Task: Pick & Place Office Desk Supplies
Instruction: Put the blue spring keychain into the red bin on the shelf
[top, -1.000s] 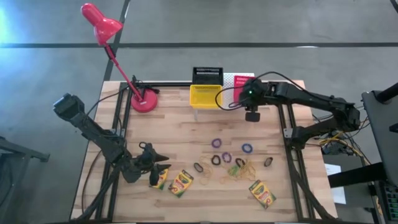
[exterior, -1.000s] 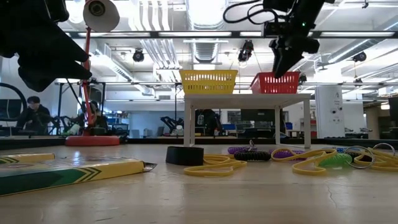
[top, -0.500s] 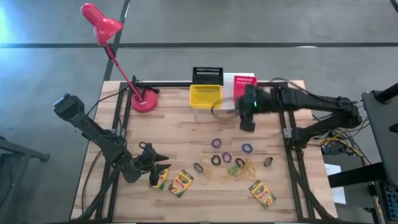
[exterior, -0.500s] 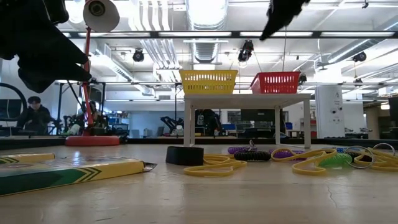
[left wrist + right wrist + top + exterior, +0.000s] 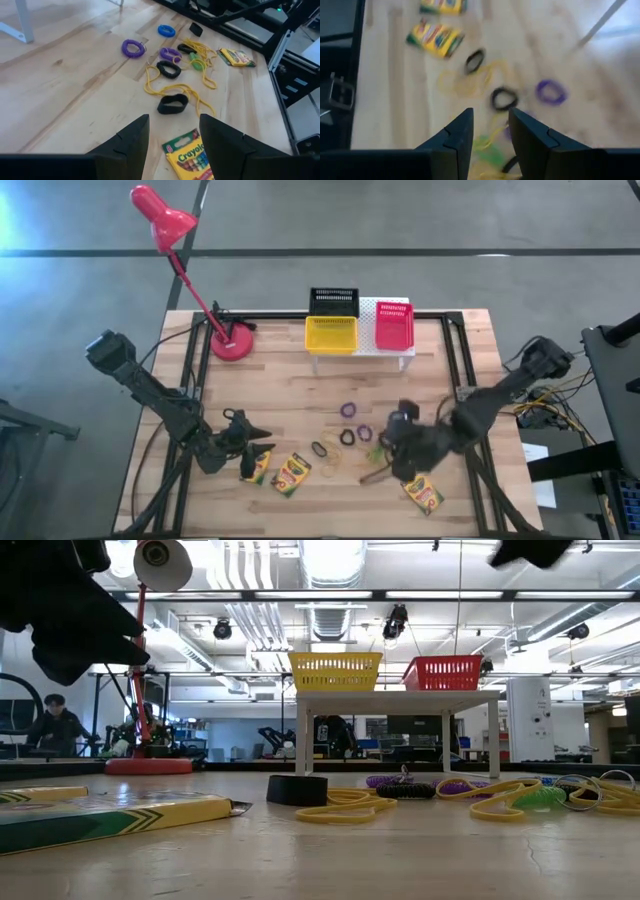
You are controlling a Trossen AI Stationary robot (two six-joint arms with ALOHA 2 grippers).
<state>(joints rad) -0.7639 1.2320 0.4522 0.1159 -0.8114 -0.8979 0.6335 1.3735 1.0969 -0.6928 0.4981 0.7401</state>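
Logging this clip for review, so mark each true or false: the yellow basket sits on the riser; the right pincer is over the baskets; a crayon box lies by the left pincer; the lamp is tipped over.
1. Yellow basket sits on the white riser: true.
2. Right pincer is over the baskets: false, it is over the rubber bands.
3. A crayon box lies by the left pincer: true.
4. Red lamp is tipped over: false, it stands upright.

Left gripper (image 5: 172, 137) fingers apart above crayon box (image 5: 189, 159); black ring (image 5: 172, 104) on yellow rubber bands (image 5: 172, 90) beyond.
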